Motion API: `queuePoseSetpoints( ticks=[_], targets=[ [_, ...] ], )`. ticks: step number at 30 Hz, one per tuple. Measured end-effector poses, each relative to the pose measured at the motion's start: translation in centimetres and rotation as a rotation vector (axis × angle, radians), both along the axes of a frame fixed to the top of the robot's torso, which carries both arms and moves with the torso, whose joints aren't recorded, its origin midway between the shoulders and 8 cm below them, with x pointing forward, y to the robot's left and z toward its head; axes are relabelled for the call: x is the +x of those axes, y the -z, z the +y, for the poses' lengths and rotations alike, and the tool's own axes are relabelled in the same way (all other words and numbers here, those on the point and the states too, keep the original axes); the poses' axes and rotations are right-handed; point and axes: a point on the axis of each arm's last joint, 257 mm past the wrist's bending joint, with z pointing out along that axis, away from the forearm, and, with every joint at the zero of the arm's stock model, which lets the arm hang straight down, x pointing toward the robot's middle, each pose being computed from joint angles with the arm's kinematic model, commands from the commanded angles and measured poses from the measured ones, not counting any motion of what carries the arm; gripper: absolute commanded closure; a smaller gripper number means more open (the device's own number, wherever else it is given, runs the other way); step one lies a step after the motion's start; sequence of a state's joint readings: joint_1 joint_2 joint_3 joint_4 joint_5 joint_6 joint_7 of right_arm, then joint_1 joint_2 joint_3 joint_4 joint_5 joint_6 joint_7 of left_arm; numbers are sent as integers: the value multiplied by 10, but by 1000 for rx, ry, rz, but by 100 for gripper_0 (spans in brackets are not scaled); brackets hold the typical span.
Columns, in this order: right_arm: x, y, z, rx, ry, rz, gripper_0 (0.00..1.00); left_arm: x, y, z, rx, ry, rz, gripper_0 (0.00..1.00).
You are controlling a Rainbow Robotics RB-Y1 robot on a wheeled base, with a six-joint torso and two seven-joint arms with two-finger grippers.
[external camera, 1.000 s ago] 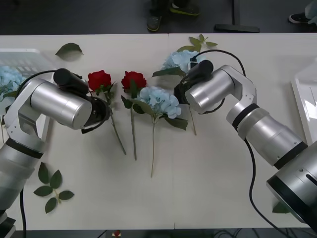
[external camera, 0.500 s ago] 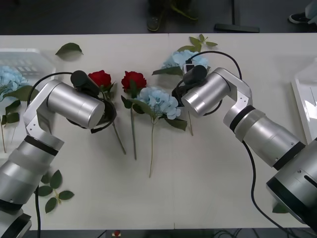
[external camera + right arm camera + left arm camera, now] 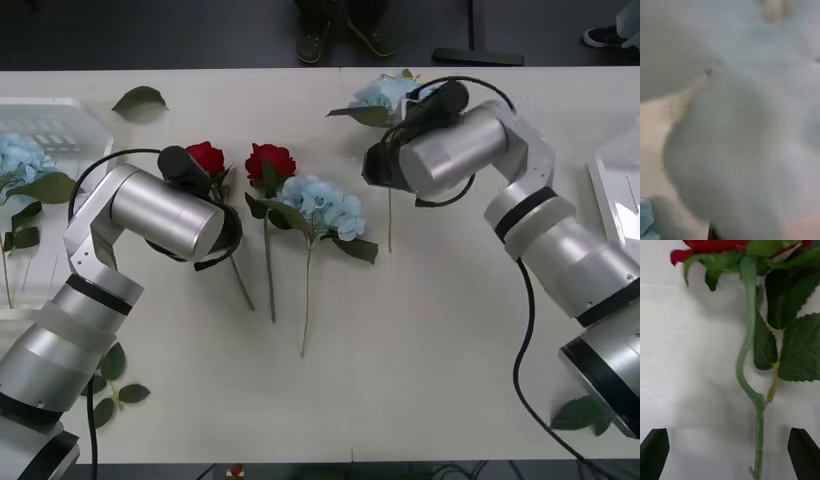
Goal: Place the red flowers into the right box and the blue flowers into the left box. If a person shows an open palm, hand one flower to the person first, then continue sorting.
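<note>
left gripper (image 3: 730, 453): fingers spread wide, holding nothing, straddling the stem of the left red rose (image 3: 203, 157) at centre-left | right gripper: upper centre, over a blue hydrangea (image 3: 378, 95), fingers apparently hidden, cannot tell | left box (image 3: 62, 112): upper left

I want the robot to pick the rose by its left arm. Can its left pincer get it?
Probably yes. The left pincer is open, a finger on each side of the red flower's stem, with only bare table around it.
</note>
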State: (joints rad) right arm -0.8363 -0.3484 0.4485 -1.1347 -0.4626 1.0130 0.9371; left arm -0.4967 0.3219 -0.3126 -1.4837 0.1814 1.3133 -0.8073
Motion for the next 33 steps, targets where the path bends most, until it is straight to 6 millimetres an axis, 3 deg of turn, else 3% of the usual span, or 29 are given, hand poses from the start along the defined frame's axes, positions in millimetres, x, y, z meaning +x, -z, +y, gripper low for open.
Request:
queuePoseSetpoints(
  ticks=[4,7,9,11,17,22,29,33],
  targets=[
    [-11,-38,-23,16,18,70,100,-1,4,9,29,-14,6,14],
    [-17,-74,-36,38,24,102,100,-2,8,8,33,-17,14,35],
    [-26,-97,-41,59,18,130,100,-2,8,4,29,-15,14,83],
    [-38,-119,-46,73,4,154,100,-3,9,1,25,-12,15,100],
    [-84,-167,-63,71,-84,214,100,-5,11,0,31,-9,25,100],
    [-122,-199,-75,-24,-334,205,100,-8,14,-4,39,5,30,100],
    [-148,-229,-83,-57,-544,147,100,-8,13,-4,37,5,30,100],
    [-146,-243,-71,-83,-721,5,100,-14,1,-1,4,2,64,100]
  ],
)
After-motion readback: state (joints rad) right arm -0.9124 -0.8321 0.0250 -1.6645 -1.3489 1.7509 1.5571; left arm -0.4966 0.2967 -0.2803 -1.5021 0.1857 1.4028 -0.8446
